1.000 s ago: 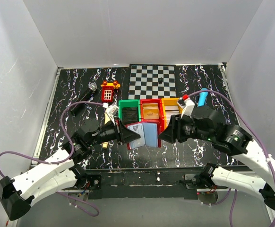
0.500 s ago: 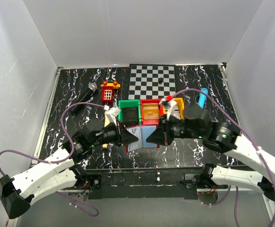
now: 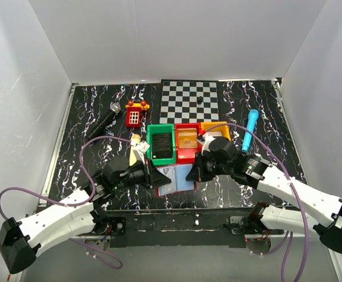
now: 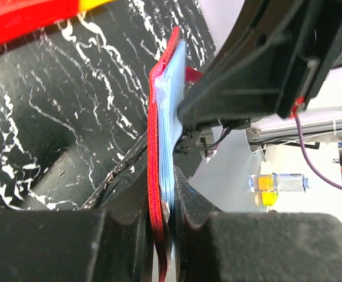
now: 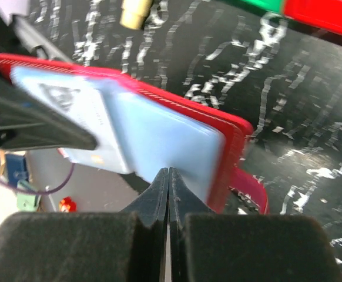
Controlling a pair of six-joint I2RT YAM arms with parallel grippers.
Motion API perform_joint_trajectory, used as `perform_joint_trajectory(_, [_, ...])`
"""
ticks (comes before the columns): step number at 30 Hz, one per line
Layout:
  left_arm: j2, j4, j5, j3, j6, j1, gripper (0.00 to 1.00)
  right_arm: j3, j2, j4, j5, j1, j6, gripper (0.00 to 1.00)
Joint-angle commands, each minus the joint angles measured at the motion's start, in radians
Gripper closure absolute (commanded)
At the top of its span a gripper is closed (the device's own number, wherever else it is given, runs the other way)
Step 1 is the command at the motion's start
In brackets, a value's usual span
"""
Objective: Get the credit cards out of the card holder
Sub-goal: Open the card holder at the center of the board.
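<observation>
The card holder (image 3: 180, 179) is held open over the black marbled table (image 3: 241, 97), just in front of the green bin (image 3: 161, 141) and the red bin (image 3: 187, 140), between the two grippers. The left gripper (image 3: 155, 176) is clamped on its left edge, with the red cover and pale blue sleeve pinched between the fingers (image 4: 130, 229) (the wrist view shows this plainly). A pale grey card (image 5: 62, 97) sits in the sleeve. The right gripper (image 5: 168, 176) has its jaws pressed together, tips at the sleeve's near edge. Whether a card is caught between them I cannot tell.
</observation>
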Motion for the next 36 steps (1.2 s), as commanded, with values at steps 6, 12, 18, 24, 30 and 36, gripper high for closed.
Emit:
perform_joint_trajectory(6, [0.095,0.156,-0.014,-0.097,-0.022,-0.003,1.00,-0.100,-0.121,-0.010,0.084,-0.045,0.005,0.99])
perform_joint_trajectory(12, [0.330,0.344,-0.037,-0.137,-0.058,-0.003,1.00,-0.100,-0.131,-0.021,0.055,-0.045,-0.009,0.99])
perform_joint_trajectory(18, [0.536,0.536,-0.013,-0.140,-0.087,-0.003,1.00,-0.133,-0.063,0.041,0.053,-0.045,-0.001,0.99])
perform_joint_trajectory(24, [0.545,0.491,-0.043,-0.125,-0.069,-0.003,1.00,-0.120,0.078,0.056,0.105,-0.045,-0.006,0.99])
perform_joint_trajectory(30, [0.505,0.380,-0.089,-0.120,-0.014,-0.002,0.84,-0.119,0.253,0.121,0.091,-0.043,0.005,0.99])
perform_joint_trajectory(36, [0.490,0.314,-0.106,-0.128,0.006,0.011,0.59,-0.110,0.357,0.127,0.091,-0.045,0.011,0.99])
